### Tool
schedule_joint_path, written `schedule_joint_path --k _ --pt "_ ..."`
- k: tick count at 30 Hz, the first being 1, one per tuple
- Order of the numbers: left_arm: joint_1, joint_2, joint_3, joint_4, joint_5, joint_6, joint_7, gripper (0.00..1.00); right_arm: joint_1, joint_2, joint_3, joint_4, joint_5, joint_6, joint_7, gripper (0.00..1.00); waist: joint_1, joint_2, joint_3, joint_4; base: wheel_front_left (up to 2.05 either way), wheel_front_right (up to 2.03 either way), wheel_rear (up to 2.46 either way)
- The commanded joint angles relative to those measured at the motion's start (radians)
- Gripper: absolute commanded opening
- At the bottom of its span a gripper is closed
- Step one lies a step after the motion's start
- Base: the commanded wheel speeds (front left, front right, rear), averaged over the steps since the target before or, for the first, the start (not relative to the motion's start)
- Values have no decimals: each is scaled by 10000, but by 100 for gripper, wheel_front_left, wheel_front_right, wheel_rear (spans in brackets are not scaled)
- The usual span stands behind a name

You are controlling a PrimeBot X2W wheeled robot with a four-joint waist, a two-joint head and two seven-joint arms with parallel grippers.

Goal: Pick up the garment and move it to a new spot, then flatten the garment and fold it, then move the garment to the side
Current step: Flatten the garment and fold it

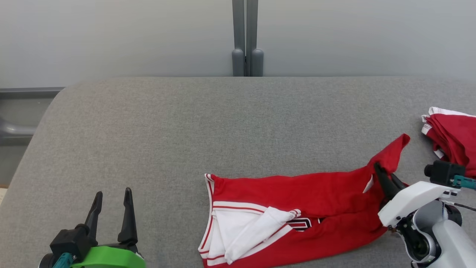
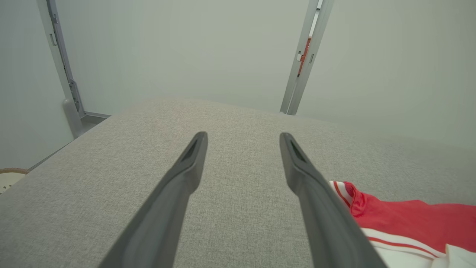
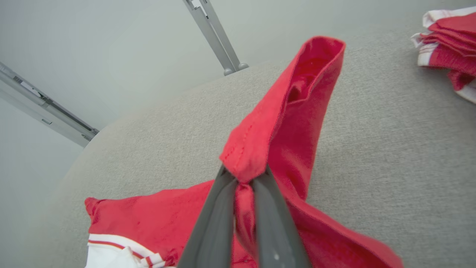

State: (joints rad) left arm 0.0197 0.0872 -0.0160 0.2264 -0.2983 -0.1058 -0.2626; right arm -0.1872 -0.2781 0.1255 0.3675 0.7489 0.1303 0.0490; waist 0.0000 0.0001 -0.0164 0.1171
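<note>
The garment [image 1: 297, 201] is a red jersey with white trim. It lies rumpled across the front middle of the grey padded table [image 1: 186, 130], its white lining turned out at the left end. My right gripper [image 1: 380, 172] is shut on the garment's right corner, which stands up in a red peak [image 3: 297, 111] above the fingers [image 3: 215, 223]. My left gripper [image 1: 111, 197] hovers open over bare table at the front left, well clear of the cloth. The left wrist view shows the garment's trimmed edge [image 2: 390, 219] just right of my open left gripper [image 2: 243, 141].
A second folded red and white garment [image 1: 452, 136] lies at the table's right edge. A grey post [image 1: 245, 41] stands behind the table's far edge against a pale wall. Bare table stretches across the back and left.
</note>
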Motion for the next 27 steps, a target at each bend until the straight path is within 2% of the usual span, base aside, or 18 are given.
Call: schedule_joint_path --k 1,5,10,19,27 --pt "45 30 0 28 41 -36 -25 100 218 105 90 -399 -178 7 154 0 0 -1 -75 324 0 0 0" --pt "22 36 -73 158 53 -63 -24 100 481 705 420 -1391 -380 7 675 0 0 -1 -113 836 0 0 0" --pt "-104 66 -281 331 72 -80 -24 100 664 1345 886 -1715 -337 7 1185 0 0 -1 -165 1579 0 0 0" --pt "-343 173 -629 613 1 -144 -1 100 627 1908 1461 -1008 -217 7 1238 0 0 -1 -112 2773 0 0 0" --pt "-447 166 -701 685 -65 -152 -11 100 123 2108 2147 60 -167 7 1012 0 0 -1 124 3064 0 0 0"
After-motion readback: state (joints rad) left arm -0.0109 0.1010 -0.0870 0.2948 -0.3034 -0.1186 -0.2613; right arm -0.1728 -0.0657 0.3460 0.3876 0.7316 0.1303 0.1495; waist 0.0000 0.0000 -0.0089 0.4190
